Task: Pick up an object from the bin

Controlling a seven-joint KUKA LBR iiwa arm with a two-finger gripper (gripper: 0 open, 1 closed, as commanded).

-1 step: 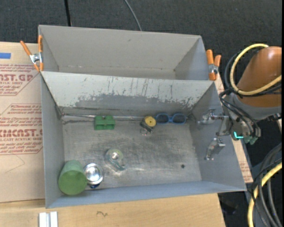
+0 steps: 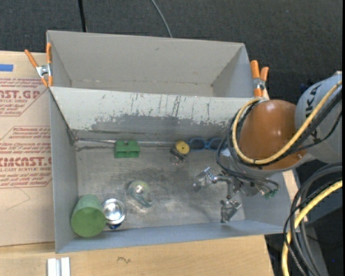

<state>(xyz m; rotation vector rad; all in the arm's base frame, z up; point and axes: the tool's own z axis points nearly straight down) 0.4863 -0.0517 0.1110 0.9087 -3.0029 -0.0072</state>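
Gripper [image 2: 218,193] hung low over the right part of the grey bin [image 2: 149,105], beneath the arm's orange cover [image 2: 267,134]. Its two metal fingers [image 2: 207,178] stood spread apart, with just scuffed bin floor between them, and they gripped nothing. Nearest to it, a yellow round piece [image 2: 181,148] lay by the back wall, up and to the left of the fingers and apart from them, with a small blue thing [image 2: 204,144] just beside it. A green block [image 2: 126,149] sat farther left along the same wall. A clear rounded thing [image 2: 139,191] lay mid-floor. A green cup [image 2: 87,215] and a silvery can [image 2: 114,211] lay touching in the front left corner, well apart from the gripper.
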